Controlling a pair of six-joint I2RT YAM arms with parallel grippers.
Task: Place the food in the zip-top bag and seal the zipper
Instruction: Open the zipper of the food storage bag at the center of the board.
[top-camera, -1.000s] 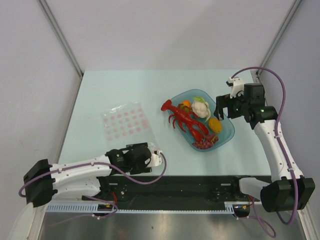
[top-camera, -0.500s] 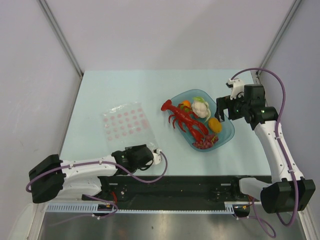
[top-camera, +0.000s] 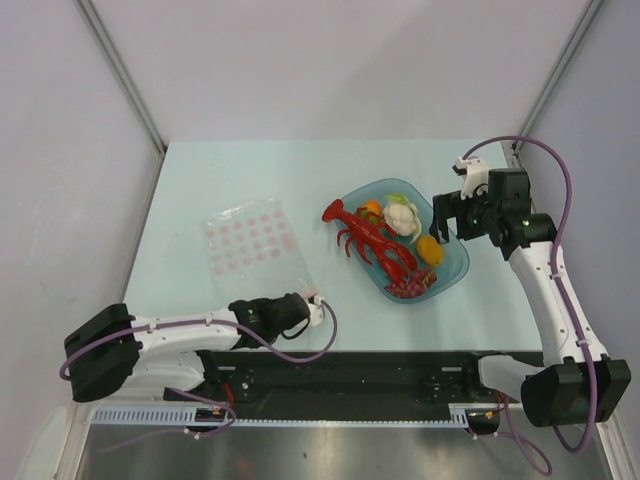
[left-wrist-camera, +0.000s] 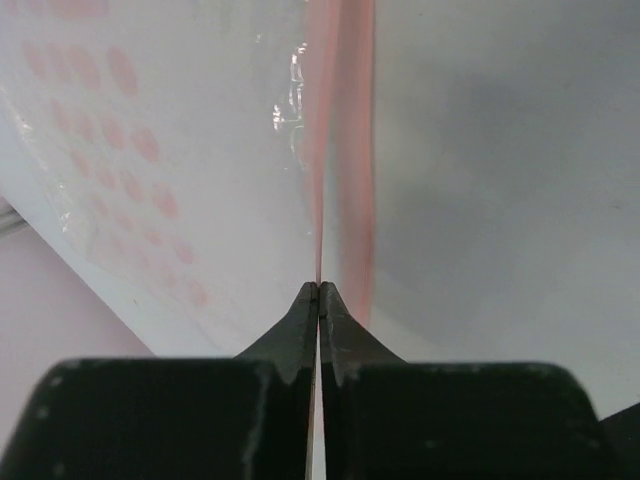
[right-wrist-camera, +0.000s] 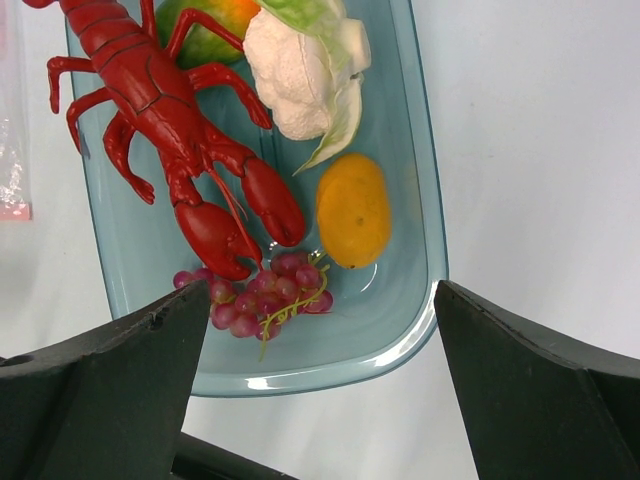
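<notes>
The left pincer (left-wrist-camera: 318, 292) was closed tight, its two tips pressed together on the near edge of the bag (top-camera: 250, 243), right at the zipper (left-wrist-camera: 345, 150); the pink strip ran straight away from the tips; the dotted film spread to their left, and bare table (left-wrist-camera: 500, 180) lay to their right.

The right pincer (right-wrist-camera: 322, 290) stood wide open and held nothing; it hung above the bowl (right-wrist-camera: 425, 230), with one finger to each side of the bowl's near end; all the food lay in that bowl, ahead of the fingers. The grapes (right-wrist-camera: 265, 298) were nearest, in the gap between the fingers and touching a claw of the lobster (right-wrist-camera: 170, 130); the lobster stretched away to the left, claws toward the pincer, its tail end reaching over the far rim; the orange fruit (right-wrist-camera: 352, 210) lay just ahead, toward the right finger; the cauliflower (right-wrist-camera: 300, 70) sat beyond it; a green-orange piece (right-wrist-camera: 205, 25) lay farthest off, partly behind the lobster. From above, bowl and bag lay well apart.
</notes>
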